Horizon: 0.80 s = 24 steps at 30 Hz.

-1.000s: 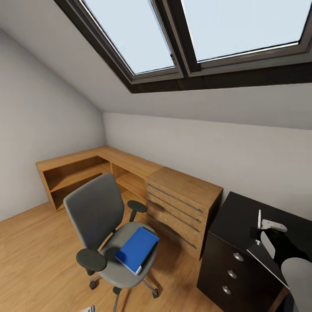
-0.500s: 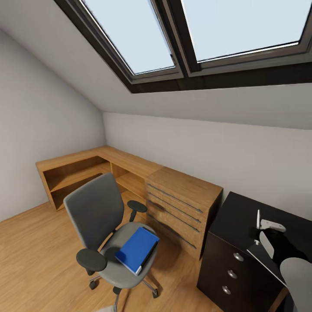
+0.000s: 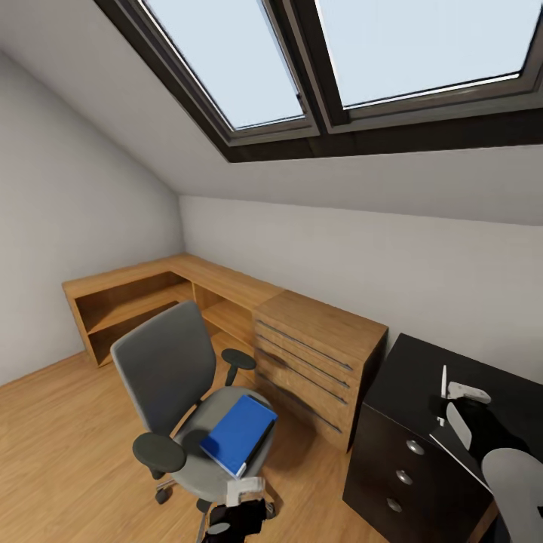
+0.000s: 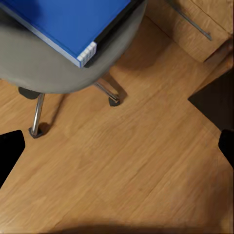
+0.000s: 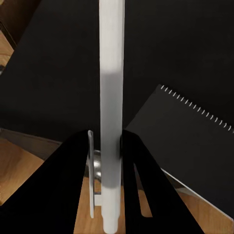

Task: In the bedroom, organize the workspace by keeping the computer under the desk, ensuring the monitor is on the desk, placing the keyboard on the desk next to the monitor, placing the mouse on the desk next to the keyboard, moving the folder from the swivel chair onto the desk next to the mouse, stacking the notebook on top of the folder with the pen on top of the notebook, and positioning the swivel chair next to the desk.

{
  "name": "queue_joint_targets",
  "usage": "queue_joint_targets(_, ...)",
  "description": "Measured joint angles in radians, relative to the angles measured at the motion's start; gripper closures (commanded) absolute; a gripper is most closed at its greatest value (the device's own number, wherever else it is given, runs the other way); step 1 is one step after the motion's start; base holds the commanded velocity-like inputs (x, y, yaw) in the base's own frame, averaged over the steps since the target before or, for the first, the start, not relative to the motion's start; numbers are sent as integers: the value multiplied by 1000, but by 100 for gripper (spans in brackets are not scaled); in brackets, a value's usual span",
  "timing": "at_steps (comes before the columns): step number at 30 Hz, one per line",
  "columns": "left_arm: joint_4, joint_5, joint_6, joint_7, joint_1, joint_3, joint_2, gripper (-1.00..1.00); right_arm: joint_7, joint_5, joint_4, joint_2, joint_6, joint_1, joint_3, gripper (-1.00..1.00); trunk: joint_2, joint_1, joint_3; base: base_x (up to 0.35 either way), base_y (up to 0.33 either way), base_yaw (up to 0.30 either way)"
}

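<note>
Holding the pen [image 5: 111,97] clamped in my right gripper [image 5: 111,146] above the desk [image 3: 411,381]; left gripper [image 4: 117,146] spread, empty; folder [image 3: 237,434] awaits on swivel chair [image 3: 162,366].

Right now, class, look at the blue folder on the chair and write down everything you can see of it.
The folder is a flat, bright blue rectangle with a smooth cover and white page edges along one side, plain in the left wrist view. It lies closed and flat on the grey seat of the swivel chair, turned at an angle, one corner jutting past the seat's front rim. Only the seat touches it. The left gripper is below and in front of it, apart from it.
</note>
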Motion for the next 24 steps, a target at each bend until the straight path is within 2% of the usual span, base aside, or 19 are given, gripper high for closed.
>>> queue_joint_targets(5, -194, -3, 147, -1, 0, -26, 0, -100, 0, 0, 0, 11, 0, 0, 0, 100, 0, 0, 0, 0, 0, 0)
queue_joint_targets(6, -298, -4, 202, -1, 0, -72, 0, -100, 0, 0, 1, 21, 0, 0, 0, 100, 0, 0, 0, 0, 0, 0)
queue_joint_targets(7, -350, -4, 218, 0, 0, -112, 0, -100, 0, 0, 1, 25, 1, 0, 0, 100, 0, 0, 0, 0, 0, 0)
queue_joint_targets(8, -369, -4, 224, 0, 0, -135, 0, -100, 0, 1, 3, 27, 2, 0, 0, 100, 0, 0, 0, 0, 0, 0)
queue_joint_targets(12, -396, -5, 228, 1, 0, -166, 0, -100, 1, 0, 8, 30, 2, 0, -1, 100, 0, 0, 0, 0, 0, 0)
queue_joint_targets(17, -400, -5, 229, 0, 0, -172, 0, -100, 3, 1, 12, 45, 1, 1, -1, 100, 0, 0, 0, 115, -1, 0)
queue_joint_targets(24, -400, -4, 230, 1, 0, -174, 0, -100, 3, 3, 12, 55, 0, 1, 0, 100, 0, -1, 0, 279, -51, 0)
